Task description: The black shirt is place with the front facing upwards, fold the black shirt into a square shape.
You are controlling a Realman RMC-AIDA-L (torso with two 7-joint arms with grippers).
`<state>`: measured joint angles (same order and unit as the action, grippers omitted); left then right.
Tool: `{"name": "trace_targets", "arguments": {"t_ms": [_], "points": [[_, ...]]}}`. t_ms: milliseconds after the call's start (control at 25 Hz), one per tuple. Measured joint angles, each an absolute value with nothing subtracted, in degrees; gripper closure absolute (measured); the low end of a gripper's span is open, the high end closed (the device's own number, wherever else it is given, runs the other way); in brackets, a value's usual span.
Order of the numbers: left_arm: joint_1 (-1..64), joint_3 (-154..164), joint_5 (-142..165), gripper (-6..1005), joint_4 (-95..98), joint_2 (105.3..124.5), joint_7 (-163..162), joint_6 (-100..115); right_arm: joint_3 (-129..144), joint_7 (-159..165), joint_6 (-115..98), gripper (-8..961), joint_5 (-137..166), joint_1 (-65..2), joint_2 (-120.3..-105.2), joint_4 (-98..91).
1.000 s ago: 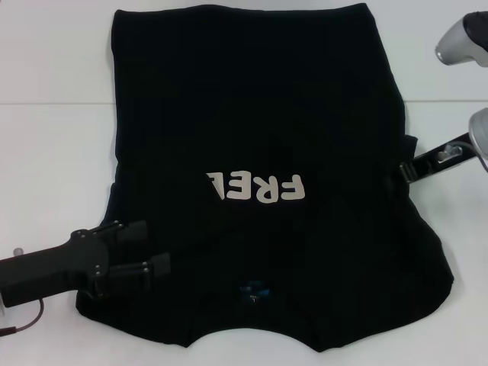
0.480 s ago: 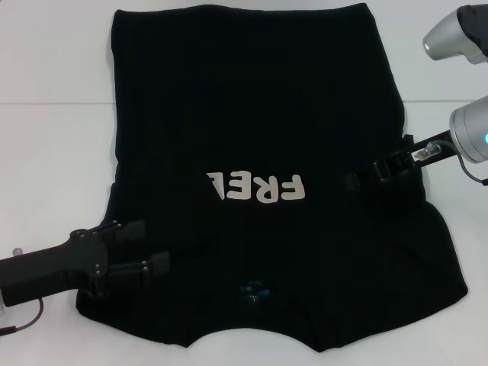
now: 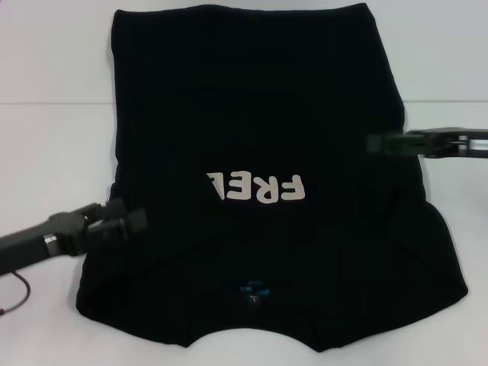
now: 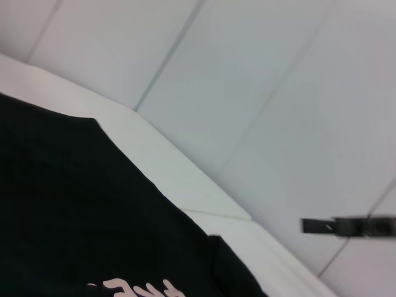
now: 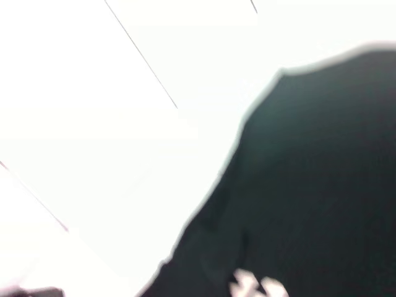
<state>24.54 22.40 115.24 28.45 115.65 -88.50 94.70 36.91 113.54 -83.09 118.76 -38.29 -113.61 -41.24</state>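
Shirt: the black shirt [image 3: 252, 122] lies spread on the white table [image 3: 53, 137], pale letters facing up.
Left gripper [image 3: 126, 221]: at the shirt's left edge.
Right gripper [image 3: 381, 143]: at the shirt's right edge.

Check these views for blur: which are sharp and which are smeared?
Head view: black shirt crisp, but both end effectors, left and right, are motion-smeared. Left wrist view: soft. Right wrist view: heavily blurred, white surface blown out.
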Motion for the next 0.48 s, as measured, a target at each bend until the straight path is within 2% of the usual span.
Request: {"name": "trace_targets", "arguments": {"t_ms": [160, 280, 400, 480], "points": [[25.5, 21.5, 115.3, 64, 28.5, 114.60, -95.9, 95.3, 31.8, 99.8, -87.6, 383, 107.6, -32.6, -112.91, -35.6], [26.1, 22.1, 115.6, 64, 28.5, 114.00, -101.0, 95.4, 29.8, 91.4, -89.7, 279, 104.6, -29.3, -112.84, -33.2], [26.4, 23.2, 115.8, 64, 28.5, 112.58, -108.7, 95.4, 30.0, 82.2, -92.4, 184, 105.0, -27.1, -113.62, -32.4], [26.4, 23.4, 116.6, 64, 28.9, 111.40, -114.2, 95.5, 31.0, 74.4, -93.7, 132, 106.8, -26.3, -114.68, -31.8]]}}
